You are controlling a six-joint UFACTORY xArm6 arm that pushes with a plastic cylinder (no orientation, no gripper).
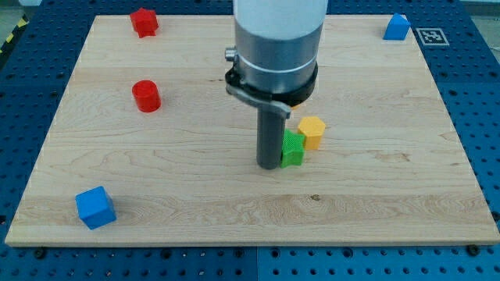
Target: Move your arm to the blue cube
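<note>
While the arm's grey body fills the view's top centre, my tip (269, 165) rests on the table (375, 195) near its middle, touching or just beside the left side of a green block (293, 148) (its exact shape is hard to make out, perhaps a star). Just beyond the green block, toward the view's upper right and touching it, stands a yellow block (312, 132) with a faceted, roughly hexagonal top. No gripper is fitted, so nothing opens, closes or holds anything; the rod simply ends at my tip.

At the view's bottom left, near the table's corner and well apart from my tip, sits the blue cube (95, 207). A red cylinder (146, 96) stands at the left, a red block (144, 22) near the top left corner, and a second blue block (397, 27) near the top right corner.
</note>
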